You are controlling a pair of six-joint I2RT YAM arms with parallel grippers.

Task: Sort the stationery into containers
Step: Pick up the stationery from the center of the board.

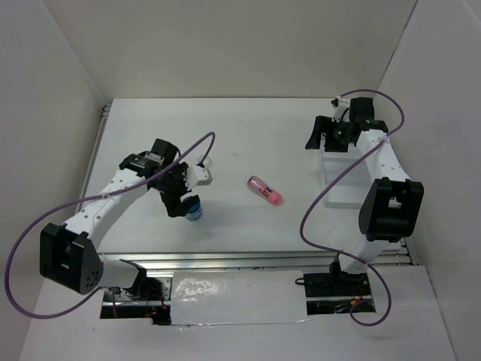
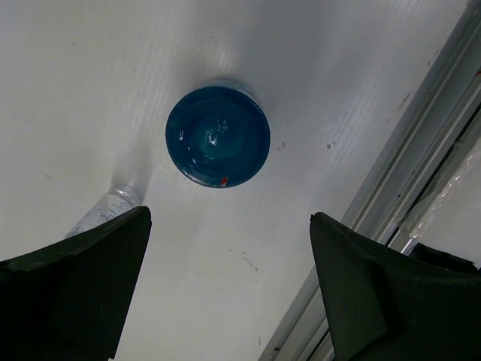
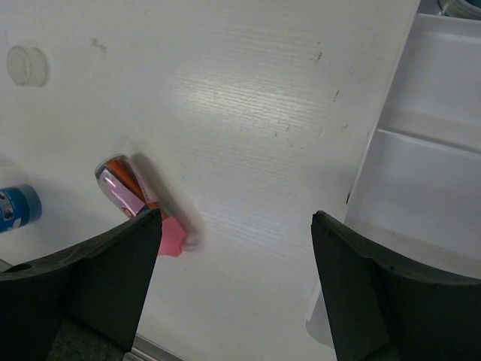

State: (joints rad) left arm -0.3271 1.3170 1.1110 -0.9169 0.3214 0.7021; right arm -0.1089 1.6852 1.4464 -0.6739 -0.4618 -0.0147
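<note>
A round blue pot [image 1: 195, 211] stands on the table beside my left gripper [image 1: 183, 201]. In the left wrist view the pot [image 2: 218, 135] lies ahead of the open, empty left gripper [image 2: 229, 218]. A small translucent bottle [image 2: 105, 209] lies by the left finger, partly hidden. The pink tube [image 1: 264, 190] lies mid-table. My right gripper [image 1: 331, 139] hovers over the white tray's [image 1: 342, 188] far left edge. In the right wrist view it [image 3: 237, 218] is open and empty, with the tube [image 3: 135, 197], the pot [image 3: 15, 208], the ring [image 3: 26, 65] and the tray [image 3: 421, 158]. The second pot is partly in view at the top right corner.
A metal rail [image 2: 391, 195] runs along the table's near edge close to the left gripper. White walls enclose the table on the left, back and right. The right arm [image 1: 387, 199] stretches over the tray's right side.
</note>
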